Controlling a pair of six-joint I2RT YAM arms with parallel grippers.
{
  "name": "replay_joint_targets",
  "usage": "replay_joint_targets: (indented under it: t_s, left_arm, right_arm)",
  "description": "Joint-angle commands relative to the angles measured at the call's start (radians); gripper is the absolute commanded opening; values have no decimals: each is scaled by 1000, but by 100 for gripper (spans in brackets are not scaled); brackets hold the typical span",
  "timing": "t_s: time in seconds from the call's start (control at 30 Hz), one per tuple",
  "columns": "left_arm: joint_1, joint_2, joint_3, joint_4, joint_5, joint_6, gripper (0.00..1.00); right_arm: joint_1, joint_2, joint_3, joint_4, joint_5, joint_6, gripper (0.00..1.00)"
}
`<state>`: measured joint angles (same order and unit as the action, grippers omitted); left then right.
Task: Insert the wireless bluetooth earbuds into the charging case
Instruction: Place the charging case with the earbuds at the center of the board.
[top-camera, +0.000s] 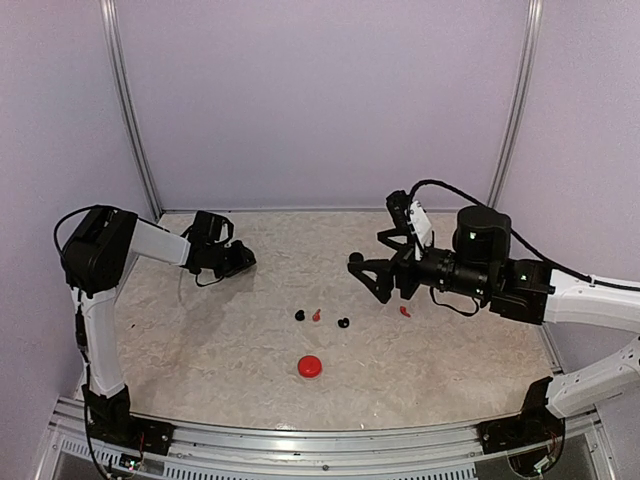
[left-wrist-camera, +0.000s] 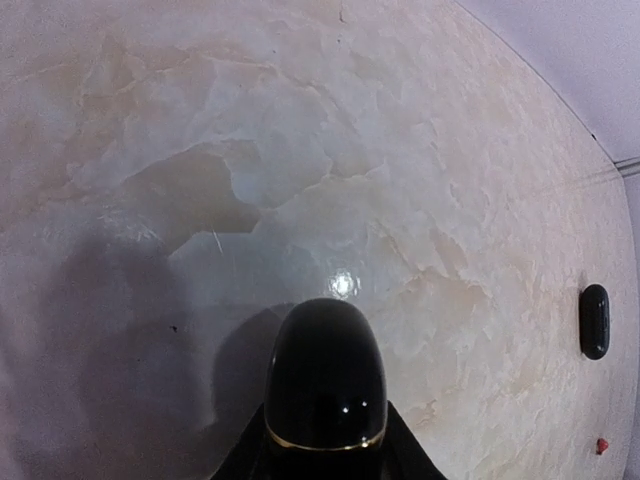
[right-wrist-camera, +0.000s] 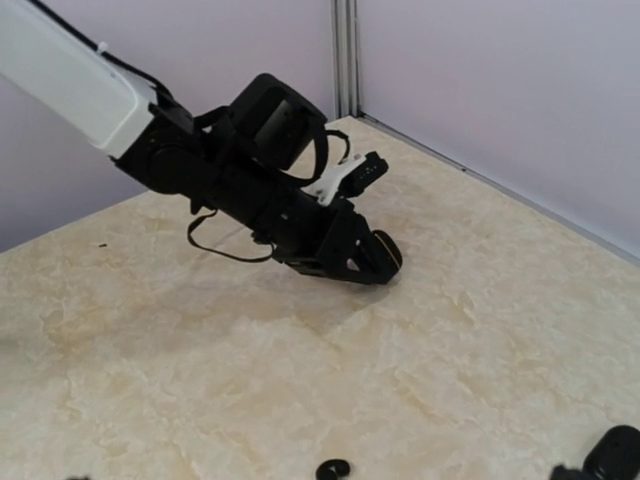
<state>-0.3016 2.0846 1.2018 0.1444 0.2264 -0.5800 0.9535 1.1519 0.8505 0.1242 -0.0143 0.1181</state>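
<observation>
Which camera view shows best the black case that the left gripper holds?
The left wrist view: the black case fills the lower centre, glossy, with a gold seam. The top external view shows only a dark blob in the left gripper. The right wrist view shows it small, partly hidden by that gripper.

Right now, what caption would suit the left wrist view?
Left gripper holds a glossy black charging case, marbled table beyond.

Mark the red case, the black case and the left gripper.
red case (top-camera: 310, 367): top view, centre of its top.
black case (left-wrist-camera: 325, 370): left wrist view, its glossy front.
left gripper (top-camera: 242, 260): top view, between its fingertips.
</observation>
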Motion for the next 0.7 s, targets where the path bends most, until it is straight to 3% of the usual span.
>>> replay_joint_targets:
  t_s: [0.0,0.07,0.33,0.47,0.6,0.67]
  left_arm:
    - [-1,-1,12,-15,-13,-10,38]
    - [-1,-14,6,-27,-25,-5,41]
    - [-4,-113,-50,-64,-88,16,71]
    - [-6,-200,-108,-56,-122,24,97]
    - [-27,-301,-159,-40,-170,64,99]
    - [-59,-361,-169,-54,-271,96,99]
  right_arm:
    - [-43,6,5,1,-87,39,100]
    - [-58,11,7,4,-116,44,100]
    - [-101,62,70,-46,-138,55,100]
    - [-141,98,111,-88,-134,47,100]
    - [-196,178,177,-146,-126,37,99]
    - [-228,236,217,-172,-133,30,100]
